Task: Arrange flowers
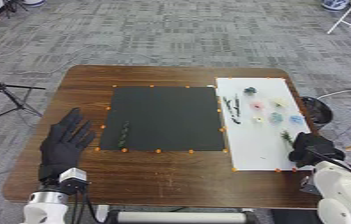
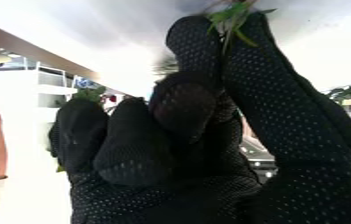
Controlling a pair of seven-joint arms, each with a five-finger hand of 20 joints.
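Clock positions are taken from the middle of the black mat. Towards 4 o'clock, the right hand has its thumb and a finger pinching what looks like the stem of a green sprig, over the near part of the white board. At 8 o'clock the left hand hovers with fingers straight and slightly parted. The sprig should be light, its leaves soft and easily crushed; the bare stem is the place to grip. Farther off, around 3 o'clock, pale blossoms look fragile, best lifted by their stems.
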